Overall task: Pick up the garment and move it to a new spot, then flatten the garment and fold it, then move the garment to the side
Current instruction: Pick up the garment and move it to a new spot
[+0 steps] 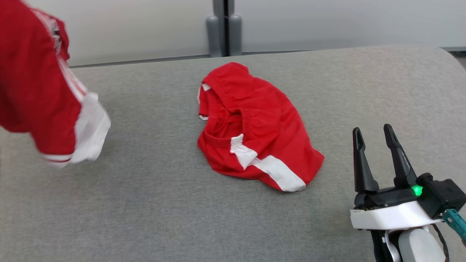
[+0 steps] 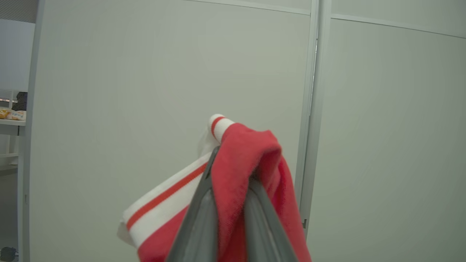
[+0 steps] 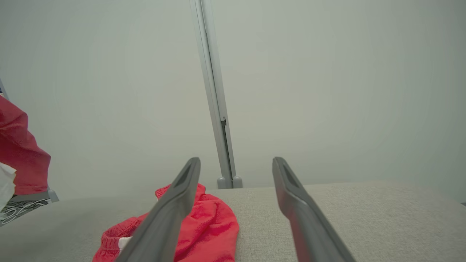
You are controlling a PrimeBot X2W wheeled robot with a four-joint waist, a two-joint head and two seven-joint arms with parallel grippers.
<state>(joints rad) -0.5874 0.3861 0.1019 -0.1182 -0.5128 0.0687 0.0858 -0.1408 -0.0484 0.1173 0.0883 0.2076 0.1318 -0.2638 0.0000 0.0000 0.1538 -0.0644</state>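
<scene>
Red garment (image 1: 36, 83) hangs at left above the tabletop (image 1: 145, 200), left gripper (image 2: 233, 171) clamped on one bunched fold (could slip mid-carry). Right gripper (image 1: 373, 130) spread, empty, near red shorts (image 1: 255, 123).

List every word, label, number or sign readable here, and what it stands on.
No text can be read.
Held garment, in the left hand: stripes only; a dark patch near its top is too blurred.
Red shorts on the grey surface: no print shows.
Yellow packets on a far shelf: too small to read.
</scene>
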